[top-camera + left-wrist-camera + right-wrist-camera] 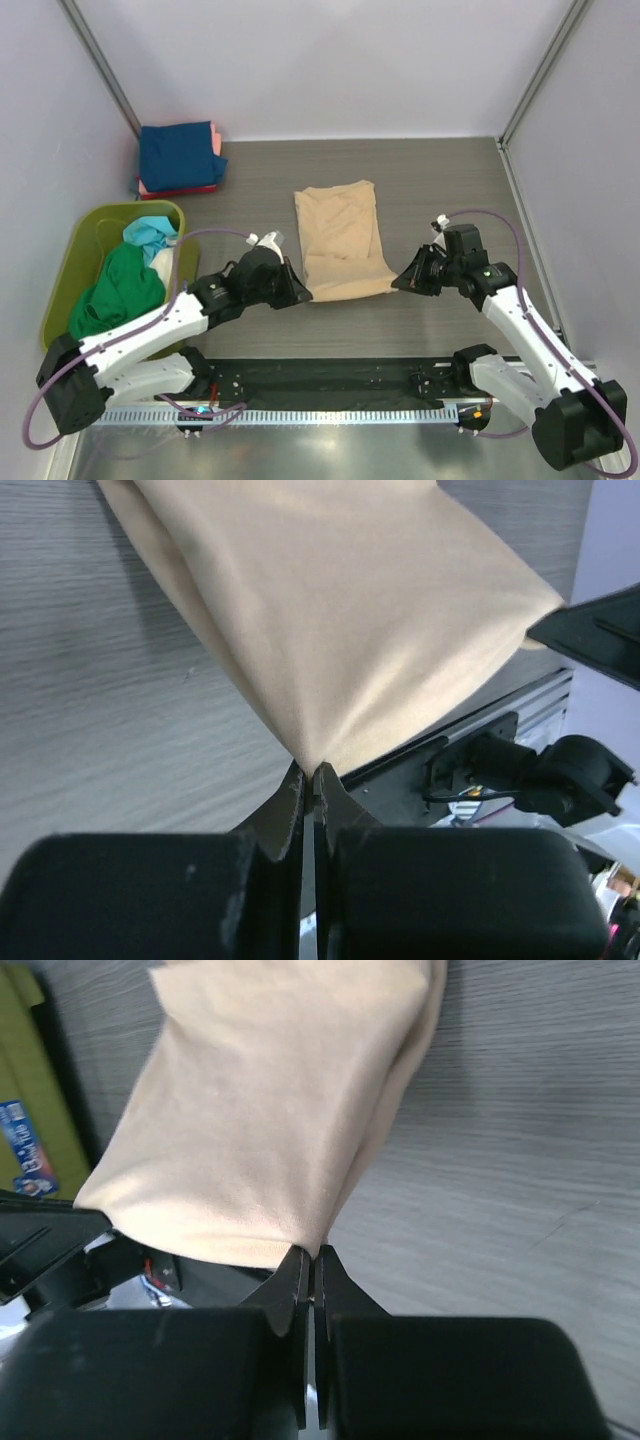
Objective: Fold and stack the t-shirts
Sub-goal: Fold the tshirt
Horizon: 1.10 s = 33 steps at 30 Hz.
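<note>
A tan t-shirt (pixel 340 238), folded into a long strip, lies on the table's middle. My left gripper (pixel 303 293) is shut on its near left corner (pixel 310 750). My right gripper (pixel 398 284) is shut on its near right corner (pixel 318 1235). Both corners are lifted a little off the table. A folded stack with a navy blue t-shirt (pixel 180 152) over pink and red ones sits at the back left. Green (pixel 118 290) and teal (pixel 152 234) t-shirts lie crumpled in the bin.
An olive-green plastic bin (pixel 70 268) stands at the left edge beside my left arm. A black rail (pixel 320 380) runs along the near edge. Grey walls close in the table at left, back and right.
</note>
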Available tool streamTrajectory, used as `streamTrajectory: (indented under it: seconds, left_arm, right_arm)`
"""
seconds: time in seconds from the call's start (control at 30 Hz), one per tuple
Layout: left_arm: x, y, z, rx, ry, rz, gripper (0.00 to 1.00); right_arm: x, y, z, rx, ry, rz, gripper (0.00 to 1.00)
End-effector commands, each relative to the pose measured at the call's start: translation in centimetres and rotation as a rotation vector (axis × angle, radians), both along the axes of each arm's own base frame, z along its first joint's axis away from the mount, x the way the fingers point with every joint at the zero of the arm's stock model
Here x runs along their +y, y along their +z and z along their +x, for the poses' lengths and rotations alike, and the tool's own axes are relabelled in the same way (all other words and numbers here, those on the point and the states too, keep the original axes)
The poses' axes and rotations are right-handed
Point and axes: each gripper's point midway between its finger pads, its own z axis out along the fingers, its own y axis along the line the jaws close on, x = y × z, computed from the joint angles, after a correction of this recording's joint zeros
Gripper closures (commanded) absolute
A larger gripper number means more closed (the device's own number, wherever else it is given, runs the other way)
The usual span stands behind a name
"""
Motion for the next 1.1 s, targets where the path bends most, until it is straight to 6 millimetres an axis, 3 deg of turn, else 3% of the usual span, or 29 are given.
streamTrajectory:
  seconds: [0.0, 0.03, 0.1, 0.23, 0.4, 0.43, 0.47, 0.57, 0.6, 0.63, 0.67, 0.7, 0.73, 0.8, 0.87, 0.9, 0.93, 1.07]
  left_arm:
    - [2.4, 3.1, 0.2, -0.009, 0.115, 0.039, 1.00]
    - [2.6, 3.9, 0.4, -0.024, 0.125, 0.041, 1.00]
    - [3.0, 5.0, 1.0, -0.056, 0.136, 0.069, 1.00]
    - [3.4, 8.6, 2.9, -0.129, 0.175, 0.107, 1.00]
    - [4.0, 9.5, 6.8, -0.129, 0.197, 0.113, 1.00]
    - [4.0, 9.4, 7.5, -0.126, 0.200, 0.107, 1.00]
    - [4.3, 9.4, 8.8, -0.113, 0.214, 0.101, 1.00]
    - [4.9, 8.5, 11.4, -0.090, 0.226, 0.130, 1.00]
    - [4.7, 9.0, 12.2, -0.101, 0.220, 0.120, 1.00]
    - [4.9, 9.0, 13.0, -0.109, 0.222, 0.129, 1.00]
    - [5.0, 8.1, 14.0, -0.080, 0.221, 0.134, 1.00]
    - [4.6, 8.8, 14.7, -0.086, 0.209, 0.111, 1.00]
    - [4.9, 8.6, 15.6, -0.078, 0.217, 0.107, 1.00]
    - [4.7, 7.6, 16.9, -0.051, 0.217, 0.116, 1.00]
    - [4.8, 7.8, 18.4, -0.052, 0.222, 0.105, 1.00]
    - [4.7, 6.6, 19.2, -0.027, 0.219, 0.116, 1.00]
    - [4.8, 7.0, 20.1, -0.030, 0.226, 0.101, 1.00]
    - [4.6, 5.1, 23.5, -0.003, 0.215, 0.121, 1.00]
  right_arm:
    - [-0.5, 3.7, -0.1, -0.021, -0.041, -0.014, 0.99]
    - [-0.5, 5.4, 0.6, -0.061, -0.041, -0.015, 0.99]
    - [-0.6, 6.3, 1.3, -0.072, -0.039, -0.037, 0.99]
    - [-0.8, 8.3, 4.5, -0.112, -0.036, -0.097, 0.99]
    - [-0.7, 8.9, 8.5, -0.118, -0.033, -0.159, 0.99]
    - [-0.5, 9.8, 9.4, -0.142, -0.028, -0.160, 0.99]
    - [-0.3, 8.7, 10.3, -0.112, -0.017, -0.179, 0.99]
    - [-0.1, 9.2, 12.7, -0.132, -0.016, -0.192, 0.99]
    - [0.0, 8.2, 13.6, -0.108, -0.011, -0.206, 0.99]
    - [0.0, 8.9, 14.6, -0.129, -0.017, -0.208, 0.99]
    - [0.0, 8.8, 15.2, -0.128, -0.017, -0.212, 0.99]
    - [0.1, 7.7, 16.1, -0.104, -0.011, -0.223, 0.99]
    - [0.2, 8.3, 17.0, -0.121, -0.012, -0.221, 0.99]
    - [0.3, 6.9, 18.5, -0.093, -0.009, -0.228, 0.99]
    - [0.6, 7.0, 20.0, -0.099, -0.003, -0.224, 0.99]
    - [0.6, 6.7, 20.5, -0.097, -0.001, -0.224, 0.99]
    - [0.8, 5.9, 21.6, -0.082, 0.004, -0.226, 0.99]
    - [0.6, 4.0, 24.4, -0.053, -0.009, -0.230, 0.99]
